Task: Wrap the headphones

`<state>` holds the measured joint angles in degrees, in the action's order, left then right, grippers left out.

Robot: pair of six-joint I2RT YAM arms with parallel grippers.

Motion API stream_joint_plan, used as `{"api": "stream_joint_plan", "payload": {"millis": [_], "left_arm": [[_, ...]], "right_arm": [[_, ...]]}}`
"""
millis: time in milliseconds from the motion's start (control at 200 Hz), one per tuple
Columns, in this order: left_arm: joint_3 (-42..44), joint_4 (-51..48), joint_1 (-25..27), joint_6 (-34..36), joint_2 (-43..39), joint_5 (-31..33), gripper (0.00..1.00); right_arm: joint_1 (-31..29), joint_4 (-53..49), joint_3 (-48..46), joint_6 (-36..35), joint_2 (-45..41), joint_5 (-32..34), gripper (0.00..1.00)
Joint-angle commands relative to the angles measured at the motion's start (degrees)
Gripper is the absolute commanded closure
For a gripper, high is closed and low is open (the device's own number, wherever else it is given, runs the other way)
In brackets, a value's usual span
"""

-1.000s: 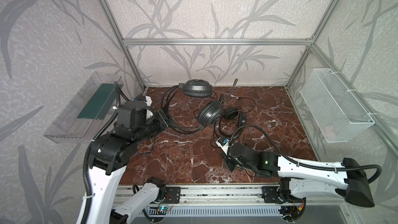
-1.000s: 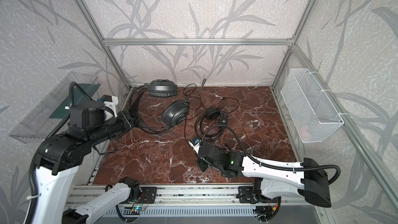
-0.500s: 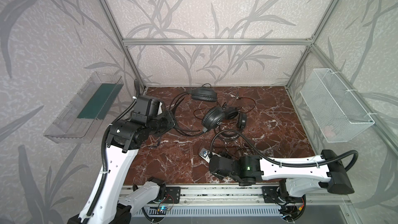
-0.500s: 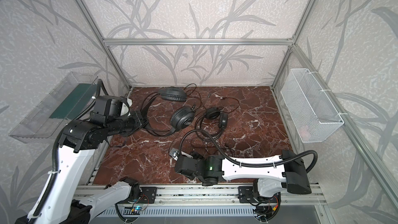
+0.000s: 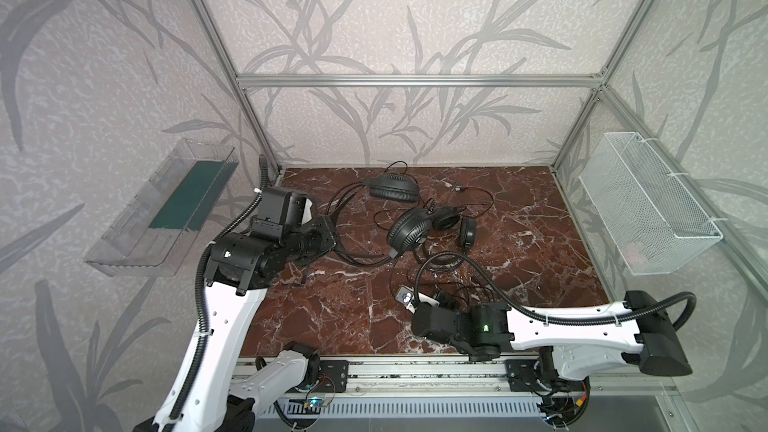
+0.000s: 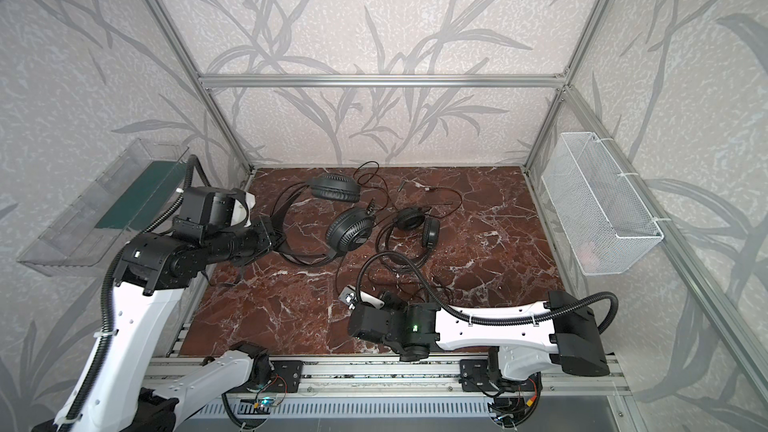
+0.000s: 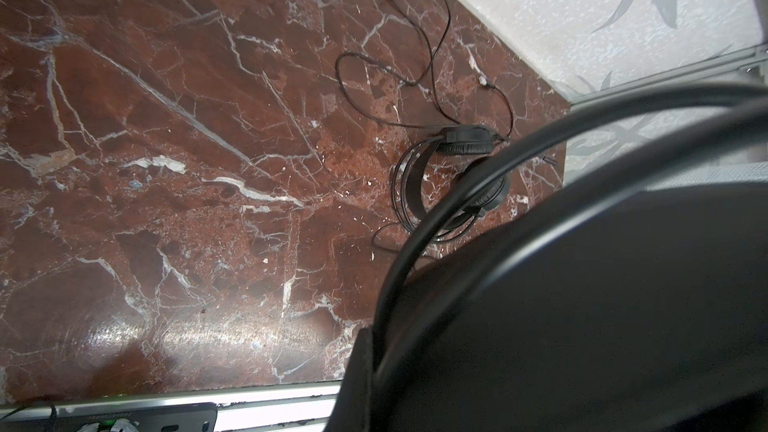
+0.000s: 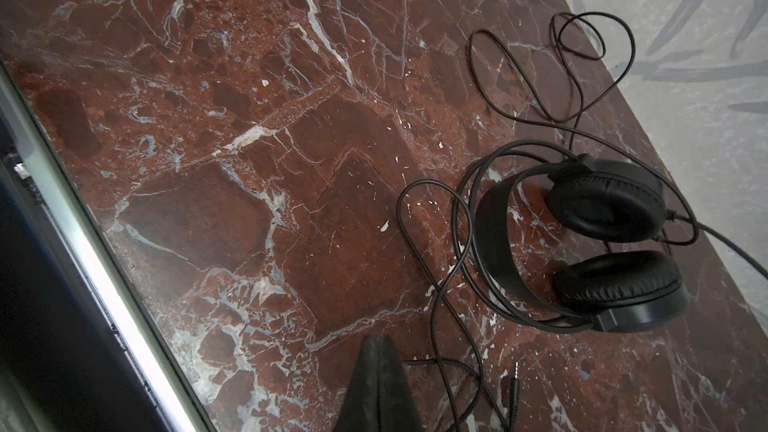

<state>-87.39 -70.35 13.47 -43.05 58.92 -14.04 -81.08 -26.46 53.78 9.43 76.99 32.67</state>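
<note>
Two black headphones lie on the red marble table. The larger headset has one earcup (image 5: 392,187) near the back and the other (image 5: 409,228) tilted at mid-table. My left gripper (image 5: 330,228) (image 6: 274,234) is shut on its headband (image 7: 436,209). The smaller headset (image 5: 455,224) (image 8: 615,209) lies just to the right with its cable looped around it. My right gripper (image 5: 442,297) (image 8: 380,351) is shut near the front. A thin cable (image 8: 440,362) runs under its fingers; I cannot tell if it is pinched. A jack plug (image 8: 515,384) lies beside it.
A clear plastic bin (image 5: 166,209) hangs on the left wall and a white wire basket (image 5: 648,205) on the right wall. Loose cable loops (image 5: 473,197) spread toward the back. An aluminium rail (image 5: 415,367) borders the table's front edge.
My left arm has lowered the larger headset from the air toward the table, still holding its headband. My right gripper has swung left along the front and come back slightly right.
</note>
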Motion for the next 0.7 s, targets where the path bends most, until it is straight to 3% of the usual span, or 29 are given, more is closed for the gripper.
{"api": "stream_joint_plan", "payload": {"millis": [0,225,380,525,695], "left_arm": [[-4.95,1.55,-2.22,-1.31,-1.47,-1.29,1.0],[-7.13,3.85,-2.22,-5.54,0.08,-9.1,1.0],[-7.03,5.1,-2.22,-6.91,0.58,-12.7,1.0],[-7.02,3.33,-2.18,-7.83,1.1,-11.84,1.0],[-6.11,4.5,-2.22,-8.85,1.2,-13.72,1.0]], "right_arm": [[2.41,5.16,-3.71,1.44,-3.77,-3.93,1.0],[4.82,10.93,-10.63,3.87,-7.1,-8.26,1.0],[7.51,15.23,-15.37,4.54,-10.46,-12.58,0.9],[9.35,20.61,-20.9,5.01,-14.5,-16.71,0.78],[11.95,24.73,-25.88,6.55,-16.64,-19.79,0.72]]}}
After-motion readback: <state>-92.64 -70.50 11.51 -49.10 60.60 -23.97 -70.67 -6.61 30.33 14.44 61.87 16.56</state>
